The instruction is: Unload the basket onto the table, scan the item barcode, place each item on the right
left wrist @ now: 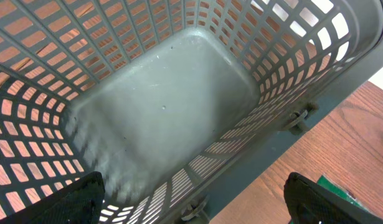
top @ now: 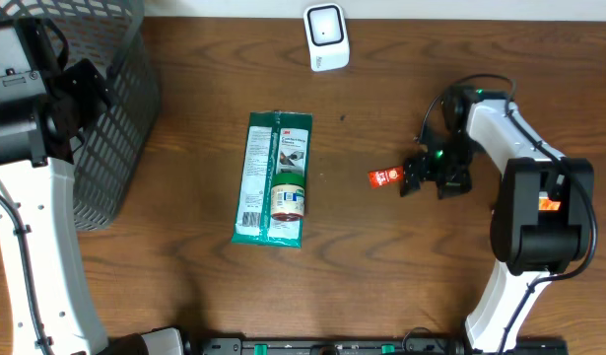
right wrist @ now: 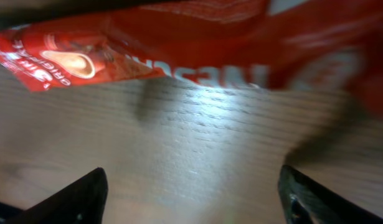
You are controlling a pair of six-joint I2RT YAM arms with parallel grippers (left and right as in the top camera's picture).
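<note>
A small red Nescafe sachet (top: 383, 177) lies flat on the wooden table at the right. My right gripper (top: 410, 178) sits low over the table just right of it, fingertips at the sachet's end. In the right wrist view the sachet (right wrist: 179, 50) runs across the top and the gripper (right wrist: 191, 199) is open, with only bare wood between its fingers. A white barcode scanner (top: 326, 37) stands at the table's back edge. My left gripper (left wrist: 191, 202) hangs open and empty over the grey basket (left wrist: 166, 106).
A long green 3M package (top: 273, 177) lies mid-table with a small round label or jar (top: 289, 199) on it. The grey mesh basket (top: 120, 118) fills the back left corner. The right arm's cable loops near the wrist (top: 460, 94).
</note>
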